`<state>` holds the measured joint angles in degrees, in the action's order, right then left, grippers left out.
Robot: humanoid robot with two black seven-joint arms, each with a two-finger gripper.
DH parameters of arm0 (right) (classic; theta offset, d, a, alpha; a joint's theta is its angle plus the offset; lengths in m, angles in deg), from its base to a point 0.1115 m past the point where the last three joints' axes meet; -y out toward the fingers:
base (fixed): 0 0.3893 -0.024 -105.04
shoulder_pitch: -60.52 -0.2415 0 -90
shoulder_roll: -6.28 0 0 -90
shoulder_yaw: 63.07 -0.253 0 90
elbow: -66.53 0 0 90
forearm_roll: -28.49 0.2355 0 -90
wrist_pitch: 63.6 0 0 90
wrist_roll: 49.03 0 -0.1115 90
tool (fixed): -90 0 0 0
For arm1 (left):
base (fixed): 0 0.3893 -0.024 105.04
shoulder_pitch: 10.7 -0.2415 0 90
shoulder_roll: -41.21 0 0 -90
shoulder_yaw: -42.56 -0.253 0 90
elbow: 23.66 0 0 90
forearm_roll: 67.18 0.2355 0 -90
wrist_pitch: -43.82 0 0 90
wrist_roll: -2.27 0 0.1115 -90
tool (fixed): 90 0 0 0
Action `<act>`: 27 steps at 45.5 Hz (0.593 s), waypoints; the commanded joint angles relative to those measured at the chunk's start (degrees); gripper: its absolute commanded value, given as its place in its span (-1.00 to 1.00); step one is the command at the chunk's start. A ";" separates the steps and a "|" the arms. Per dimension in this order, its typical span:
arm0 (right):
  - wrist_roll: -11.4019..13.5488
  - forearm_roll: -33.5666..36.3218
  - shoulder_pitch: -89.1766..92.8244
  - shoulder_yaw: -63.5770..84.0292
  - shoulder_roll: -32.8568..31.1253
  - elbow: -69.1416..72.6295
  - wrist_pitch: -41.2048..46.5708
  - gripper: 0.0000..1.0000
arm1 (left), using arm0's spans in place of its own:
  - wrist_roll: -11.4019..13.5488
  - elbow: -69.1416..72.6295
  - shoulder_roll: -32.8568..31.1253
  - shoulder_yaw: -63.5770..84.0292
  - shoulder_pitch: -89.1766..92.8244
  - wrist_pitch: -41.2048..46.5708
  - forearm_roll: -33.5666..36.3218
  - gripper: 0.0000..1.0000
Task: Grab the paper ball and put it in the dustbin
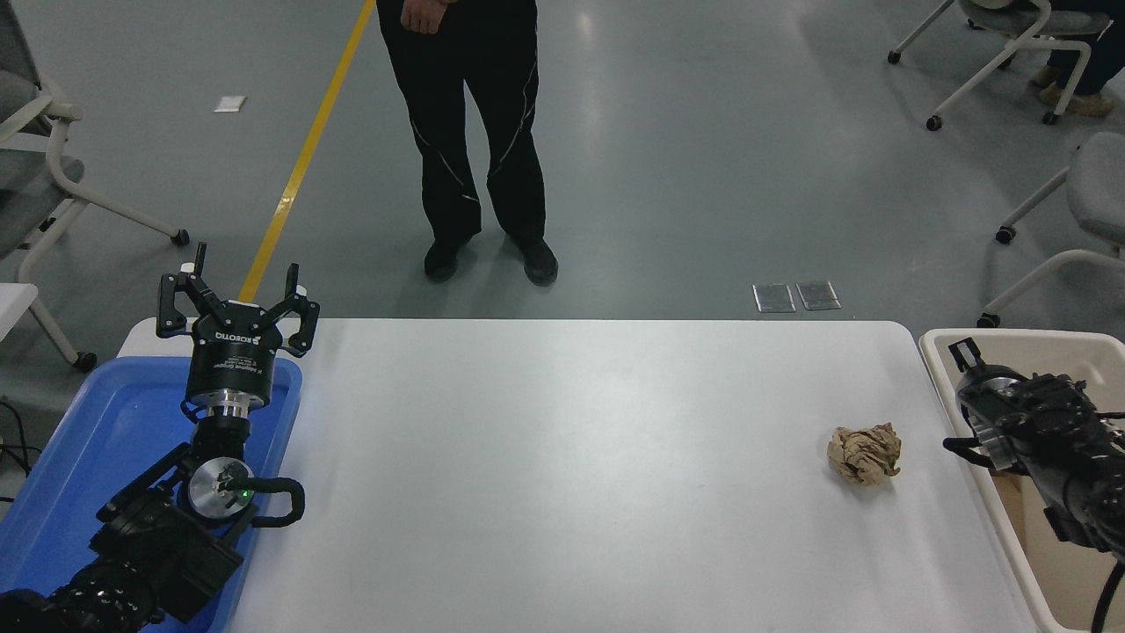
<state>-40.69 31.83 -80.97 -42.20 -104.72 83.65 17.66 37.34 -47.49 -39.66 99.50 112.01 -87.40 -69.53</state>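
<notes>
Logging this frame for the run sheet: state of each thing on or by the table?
paper ball: crumpled, lying loose on the table, ungripped.
dustbin: upright, open-topped, at the table's right edge; right arm over it.
blue tray: flat at the left edge, under the left arm.
left claw: open, holding nothing.
right claw: over the dustbin; open.
</notes>
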 commanded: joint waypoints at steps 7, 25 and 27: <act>0.01 0.00 -21.17 21.47 -13.63 35.07 2.05 1.00 | -0.09 -0.08 -0.17 0.00 -0.01 -0.09 0.07 0.98; -0.08 -1.14 -59.75 43.37 -13.37 67.33 18.21 1.00 | -0.09 -0.08 -0.17 0.00 0.17 -0.18 0.07 0.98; -0.08 -1.14 -63.97 44.51 -13.45 69.88 21.63 1.00 | -0.09 -0.08 -0.17 -0.08 0.17 -0.18 0.07 0.98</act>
<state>-40.69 31.32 -121.78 -8.69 -117.41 134.73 26.46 37.25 -47.57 -39.82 99.46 112.11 -87.56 -69.46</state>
